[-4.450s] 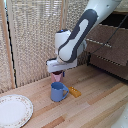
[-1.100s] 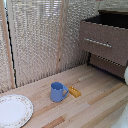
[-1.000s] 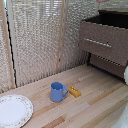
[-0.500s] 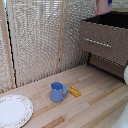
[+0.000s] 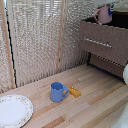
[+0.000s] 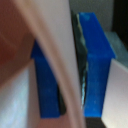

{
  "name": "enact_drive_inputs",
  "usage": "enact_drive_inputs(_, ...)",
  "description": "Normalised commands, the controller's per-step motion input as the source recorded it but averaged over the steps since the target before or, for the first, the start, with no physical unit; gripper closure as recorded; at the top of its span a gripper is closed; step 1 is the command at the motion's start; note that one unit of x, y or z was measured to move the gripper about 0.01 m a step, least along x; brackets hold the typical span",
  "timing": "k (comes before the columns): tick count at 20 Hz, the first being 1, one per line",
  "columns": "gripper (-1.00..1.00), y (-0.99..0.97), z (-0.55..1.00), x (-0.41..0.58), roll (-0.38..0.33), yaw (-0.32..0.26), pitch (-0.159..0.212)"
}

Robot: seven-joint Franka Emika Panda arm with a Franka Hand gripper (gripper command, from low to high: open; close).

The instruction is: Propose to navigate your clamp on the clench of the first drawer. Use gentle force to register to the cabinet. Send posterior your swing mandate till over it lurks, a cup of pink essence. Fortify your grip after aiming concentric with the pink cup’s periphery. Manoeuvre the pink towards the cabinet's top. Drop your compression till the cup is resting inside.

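Observation:
The pink cup [image 5: 104, 14] hangs at the top of the exterior view, just over the cabinet [image 5: 107, 52] and its dark open top. The first drawer [image 5: 102, 42] has a brown front with the handle [image 5: 98, 43], a thin pale bar, across it. My clamp [image 6: 70, 70] fills the wrist view. Its blue fingers [image 6: 96, 65] are shut on the pale pink cup wall [image 6: 50, 45], which runs between them. In the exterior view the clamp is almost wholly cut off above the cup. A white part of the arm [image 5: 125, 75] shows at the exterior view's right edge.
A blue mug [image 5: 57, 91] with a handle stands on the wooden table top, with a small orange object [image 5: 74, 91] beside it. A white plate [image 5: 14, 110] lies at the exterior view's lower left. Pale blinds [image 5: 40, 40] form the back wall. A lower drawer front [image 5: 107, 64] sits beneath the first.
The arm, with the pink cup, has left the spot above the blue mug and now holds the cup over the cabinet. In the last second the cup came down clearly toward the cabinet.

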Motion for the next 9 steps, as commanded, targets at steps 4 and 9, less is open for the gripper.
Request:
enact_drive_inputs(4,-1.00,0.16,0.89,0.125,0.103,0.054,0.007)
enact_drive_inputs(9,-1.00,0.14,0.78,0.183,0.100,0.059,-0.006)
